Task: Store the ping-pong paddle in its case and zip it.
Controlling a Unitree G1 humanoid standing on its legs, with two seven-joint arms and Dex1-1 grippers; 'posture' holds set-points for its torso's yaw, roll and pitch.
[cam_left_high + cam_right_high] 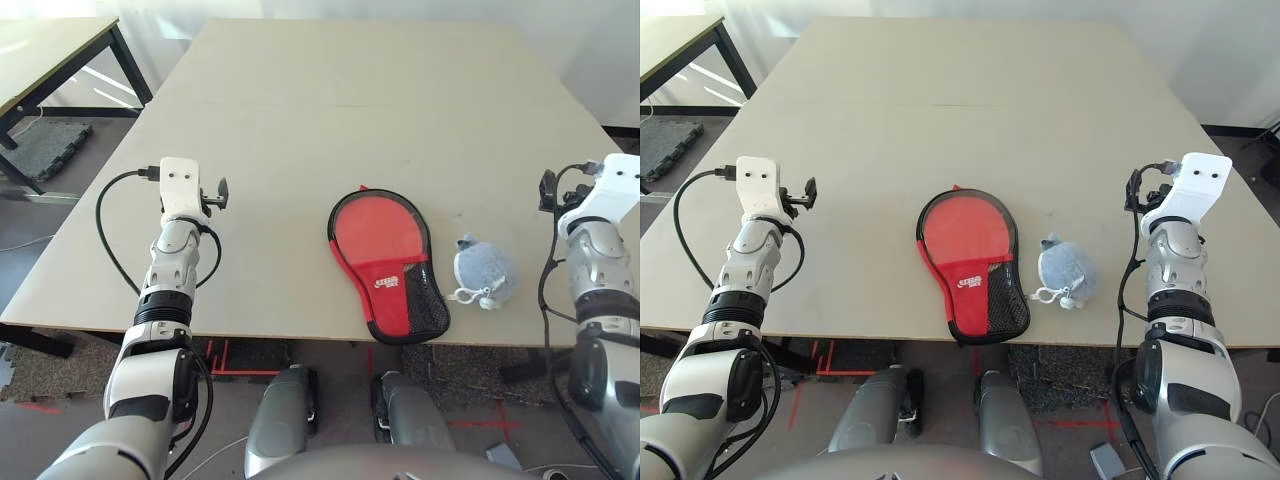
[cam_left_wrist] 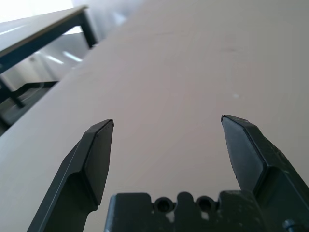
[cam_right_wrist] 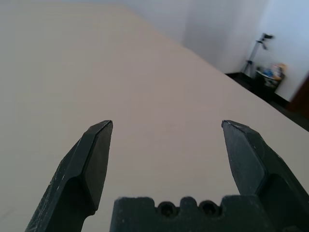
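Note:
The case (image 1: pixel 388 262) lies flat near the table's front edge at the centre, red side up, with a white logo, a black mesh pocket and a black zipper rim. The ping-pong paddle is hidden from view. My left gripper (image 2: pixel 166 123) hovers over bare table far to the left of the case, open with nothing between its fingers. My right gripper (image 3: pixel 166 123) is at the table's right edge, well to the right of the case, also open and holding nothing.
A small grey-blue soft pouch (image 1: pixel 485 270) with a white cord sits just right of the case. The beige table (image 1: pixel 350 90) stretches far back. A second table (image 1: pixel 50 50) stands off to the left, beyond a gap.

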